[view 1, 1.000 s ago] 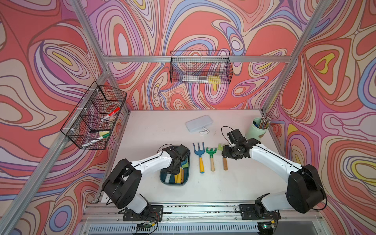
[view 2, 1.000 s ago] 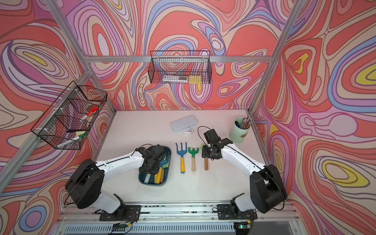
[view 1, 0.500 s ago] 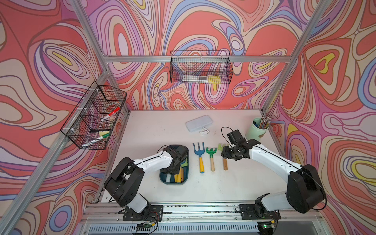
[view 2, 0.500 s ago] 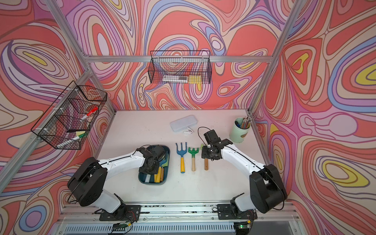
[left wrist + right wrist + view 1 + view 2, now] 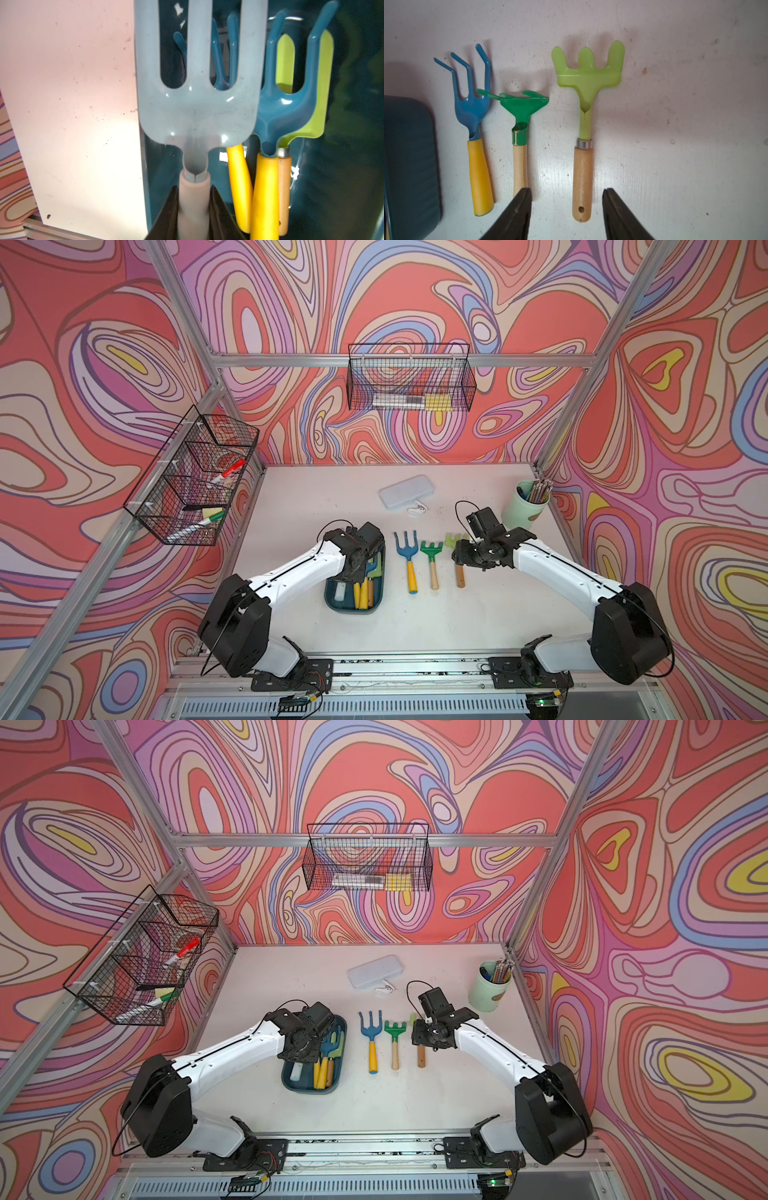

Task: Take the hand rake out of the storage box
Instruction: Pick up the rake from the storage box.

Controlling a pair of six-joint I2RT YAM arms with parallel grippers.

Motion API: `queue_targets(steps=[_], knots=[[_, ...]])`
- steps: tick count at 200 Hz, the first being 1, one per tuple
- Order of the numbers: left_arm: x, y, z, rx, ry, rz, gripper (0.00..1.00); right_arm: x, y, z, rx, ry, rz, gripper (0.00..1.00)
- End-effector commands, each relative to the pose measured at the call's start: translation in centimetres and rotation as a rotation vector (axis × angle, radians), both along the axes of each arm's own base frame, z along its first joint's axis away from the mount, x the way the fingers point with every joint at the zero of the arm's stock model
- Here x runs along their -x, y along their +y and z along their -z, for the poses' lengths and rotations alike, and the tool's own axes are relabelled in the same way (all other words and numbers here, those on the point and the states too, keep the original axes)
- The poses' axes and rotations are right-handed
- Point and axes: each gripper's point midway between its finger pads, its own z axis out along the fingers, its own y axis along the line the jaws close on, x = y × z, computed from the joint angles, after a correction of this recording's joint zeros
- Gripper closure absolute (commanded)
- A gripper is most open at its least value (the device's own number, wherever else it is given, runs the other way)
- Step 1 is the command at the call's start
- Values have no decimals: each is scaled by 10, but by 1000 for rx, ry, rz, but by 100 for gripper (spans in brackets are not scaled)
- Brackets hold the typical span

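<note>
2 left jaws pinch the hand rake [image 5: 196,112] — handle partly cropped.

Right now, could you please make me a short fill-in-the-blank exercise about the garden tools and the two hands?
1. The left hand is shut on the handle of the pale hand rake, whose head has ___ prongs.
2. The right hand is ___, not shut, over the light green rake.
3. On the table, the tool nearest the storage box is the blue fork, with a ___ handle.
Missing words: three; open; yellow.
</note>
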Motion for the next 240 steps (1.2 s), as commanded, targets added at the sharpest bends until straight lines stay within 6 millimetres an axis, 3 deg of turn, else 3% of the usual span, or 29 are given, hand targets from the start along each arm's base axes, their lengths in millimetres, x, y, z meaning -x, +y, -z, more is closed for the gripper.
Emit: queue_targets(steps=[1,25,42,72,109,129,153,240], knots=[[2,14,-13,-65,-4,-5,78,-2,5,-12,-29,-33,-3,44],[1,14,-17,-59,-19,-12,78,-4,11,-24,-60,-58,-13,44],[0,-6,-19,80,-51,17,78,-8,31,-45,-144,-123,-45,44],[-1,-57,-45,422,-124,84,77,-8,94,-99,-404,-299,-91,45],[-3,-91,-84,638,-173,149,77,-3,160,-134,-545,-391,-119,47],[0,-101,-97,706,-192,205,77,-1,190,-144,-585,-417,-135,46],[2,-101,-105,720,-219,232,77,2,213,-149,-629,-427,-140,46],[13,-108,-119,806,-247,290,77,1,242,-137,-659,-385,-176,47]])
